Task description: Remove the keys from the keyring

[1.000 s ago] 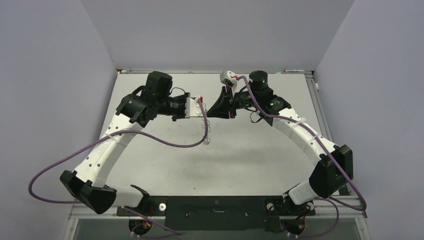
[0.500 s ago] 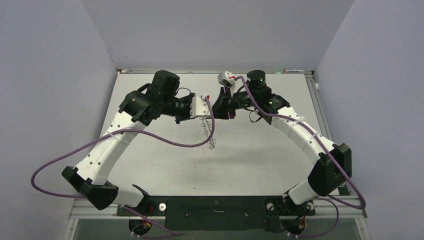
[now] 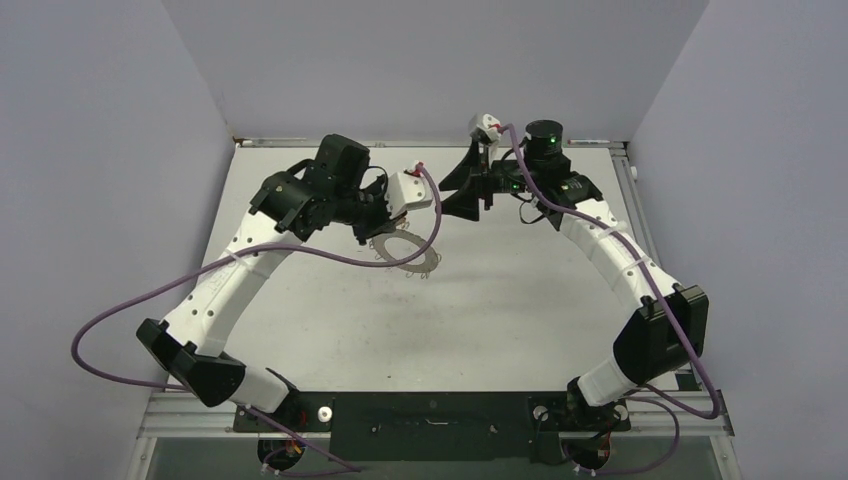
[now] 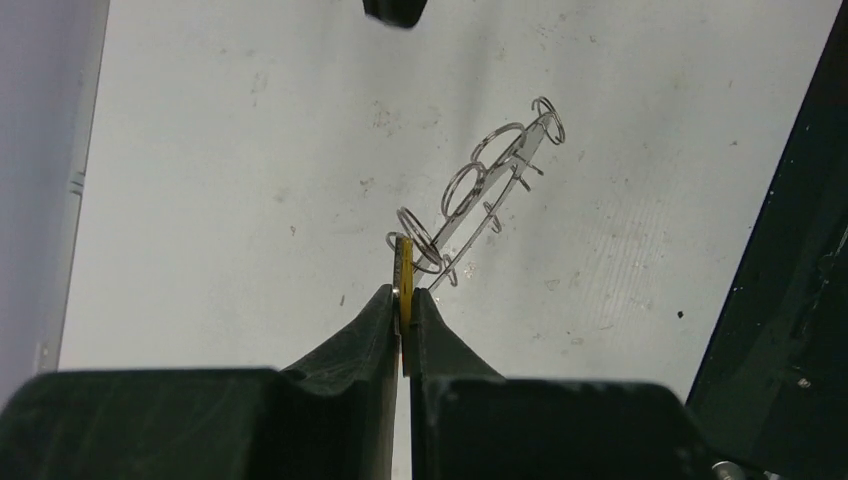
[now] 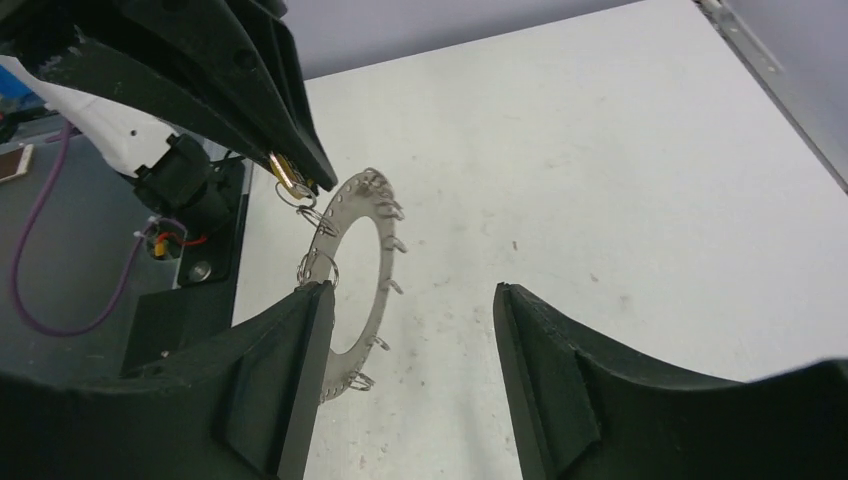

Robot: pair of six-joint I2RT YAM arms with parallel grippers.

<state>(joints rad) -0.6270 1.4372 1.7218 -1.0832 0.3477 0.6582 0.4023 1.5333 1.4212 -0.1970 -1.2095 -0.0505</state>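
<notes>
Left wrist view: found left fingers (image 4: 385, 322) clamped on the brass key (image 4: 404, 283), keyring (image 4: 481, 205) hanging edge-on straight out from their tips; right wrist view: right fingers (image 5: 298, 335) apart, ring beside one, not between them.

The key (image 4: 404, 282) is brass-yellow against the matte black left gripper (image 4: 404, 302); the right gripper (image 5: 410, 290) is black too. The keyring (image 5: 347, 203) is flat pale grey with shiny silver wire loops. The table (image 3: 500, 300) is off-white, flecked with dark specks. Purple cables (image 3: 74, 350) run along white arms (image 3: 225, 290) with black joints
</notes>
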